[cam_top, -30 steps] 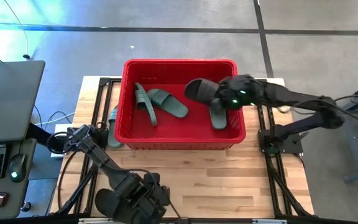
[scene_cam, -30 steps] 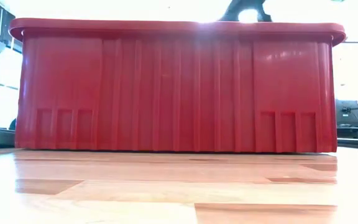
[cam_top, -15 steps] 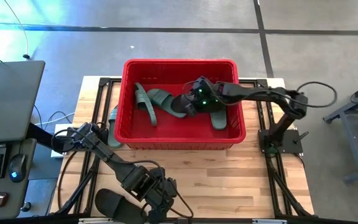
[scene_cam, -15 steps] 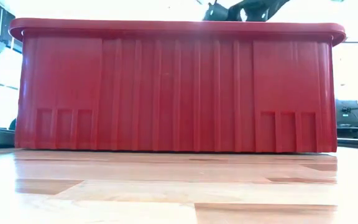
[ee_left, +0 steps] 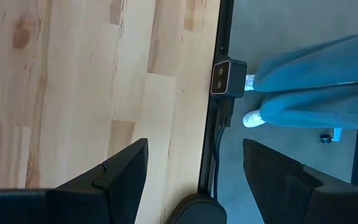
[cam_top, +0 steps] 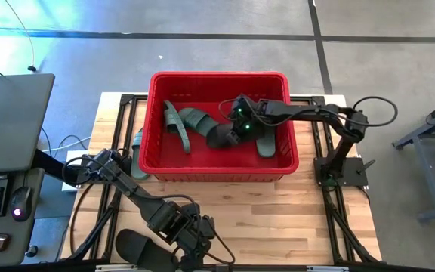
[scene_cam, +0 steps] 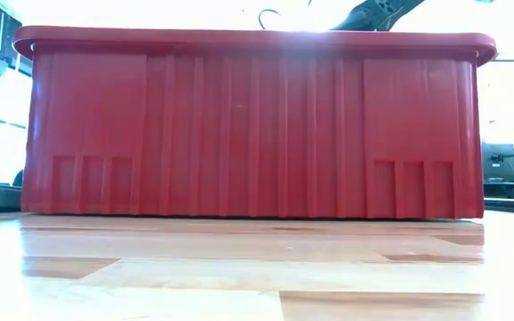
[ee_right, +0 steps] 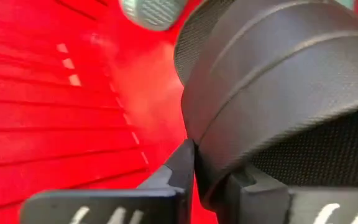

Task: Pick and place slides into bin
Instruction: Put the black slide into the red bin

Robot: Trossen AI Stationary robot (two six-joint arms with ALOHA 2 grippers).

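The red bin (cam_top: 217,162) stands at the table's far middle; the low view shows its near wall (scene_cam: 257,125). Several green slides (cam_top: 195,121) lie in it, and one green slide (cam_top: 137,143) lies outside against its left wall. My right gripper (cam_top: 236,127) is inside the bin, shut on a black slide (cam_top: 221,137). My left gripper (cam_top: 196,240) is open over the table's near edge, beside a second black slide (cam_top: 136,245), whose end (ee_left: 194,210) shows between the fingers in the left wrist view. My right gripper pinches the edge of the black slide's ribbed strap (ee_right: 211,177) between its two fingers (ee_right: 182,167). The fingers come from the table's right side, slanting down into the bin. The slide hangs tilted below them, over the green slides; whether it touches the bin floor I cannot tell.
A person's legs in blue trousers with white shoes (ee_left: 253,118) stand beyond the table's near edge. A desk with a keyboard and mouse (cam_top: 13,204) stands left of the table. Bare wood (cam_top: 278,219) lies between the bin and the near edge.
My right gripper has carried the black slide from over the bin's far right part toward the table's left and down among the green slides inside. My left gripper has shifted a little toward the table's right along the near edge.
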